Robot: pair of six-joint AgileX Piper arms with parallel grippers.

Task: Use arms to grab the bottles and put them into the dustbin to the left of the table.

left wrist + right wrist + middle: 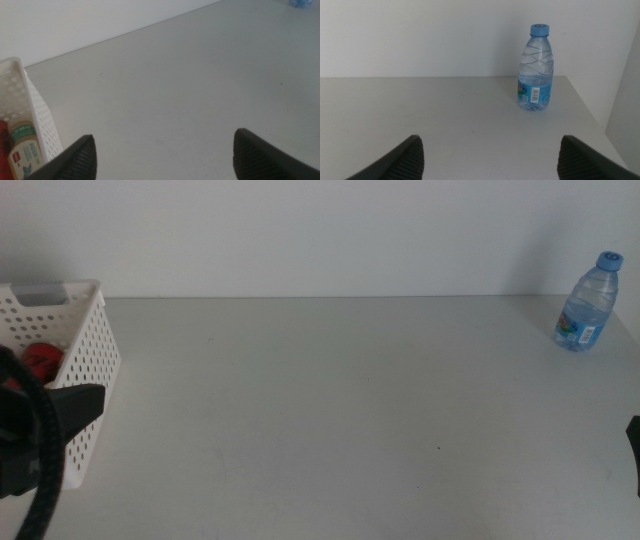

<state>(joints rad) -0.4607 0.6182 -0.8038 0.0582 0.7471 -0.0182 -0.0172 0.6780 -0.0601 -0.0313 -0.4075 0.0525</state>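
The clear water bottle (pixel 588 302) (pixel 536 70) with a blue cap stands upright at the table's far right corner. My right gripper (pixel 487 160) faces it from a distance, open and holding nothing; only its tip (pixel 634 442) shows in the middle view. The white perforated dustbin (pixel 85 340) (pixel 37 107) sits at the left. Inside it lie the red can (pixel 40 360) and the yellow tea bottle (pixel 25 150). My left gripper (pixel 85 405) (pixel 165 160) hangs beside the dustbin's near right side, open and empty.
The light-grey table (pixel 330 410) stretches flat between the dustbin and the water bottle. A white wall rises behind its far edge. A thick black cable (pixel 45 450) curves over my left arm.
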